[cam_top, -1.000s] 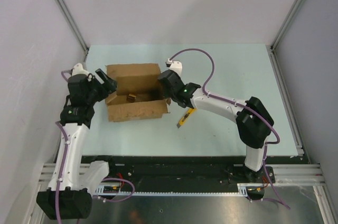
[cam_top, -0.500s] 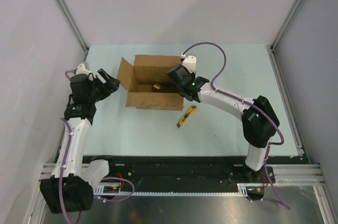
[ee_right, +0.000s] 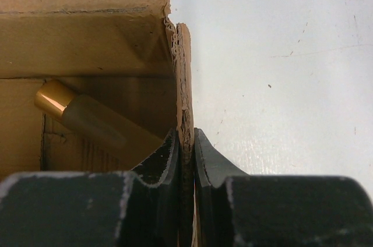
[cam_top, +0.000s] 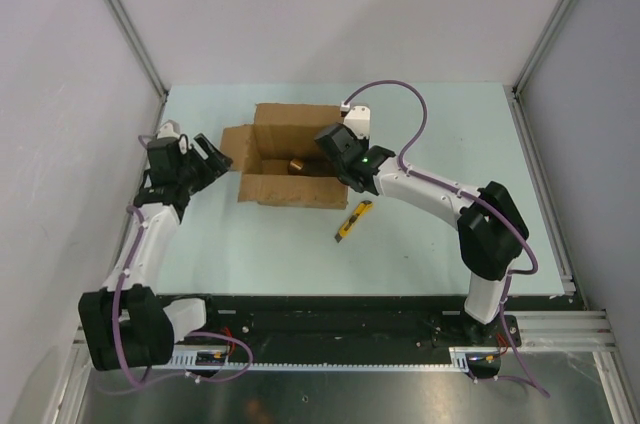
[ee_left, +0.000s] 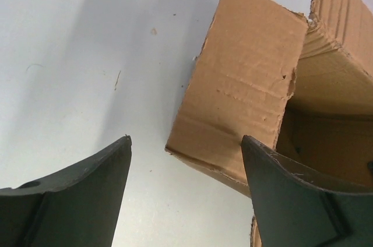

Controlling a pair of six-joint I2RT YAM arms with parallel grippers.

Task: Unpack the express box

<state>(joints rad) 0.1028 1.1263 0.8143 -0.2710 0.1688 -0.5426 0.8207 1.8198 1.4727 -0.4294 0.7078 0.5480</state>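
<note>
Top view: brown corrugated cardboard express box (cam_top: pixel 290 189) sits open, frame centre, on the tabletop (cam_top: pixel 430 144). Left wrist: left gripper (ee_left: pixel 186 140) jaws apart, empty. Right wrist: right gripper (ee_right: pixel 185 139) jaws clamped on the box's thin wall, so a yank could rip it.

Express box (cam_top: pixel 288 190): now farther right on the bench (cam_top: pixel 430 144) and farther from the arm bases than a second ago.
Right gripper (ee_right: pixel 186 139): has shifted right and away together with the box wall it pinches.
Tan cylinder (cam_top: pixel 297 164): carried right inside the box.
Left gripper (cam_top: pixel 214 157): no longer against the box's left side; fingers spread, just beside the flap.
Left flap (cam_top: pixel 238 140): leans further outward than half a second ago.
</note>
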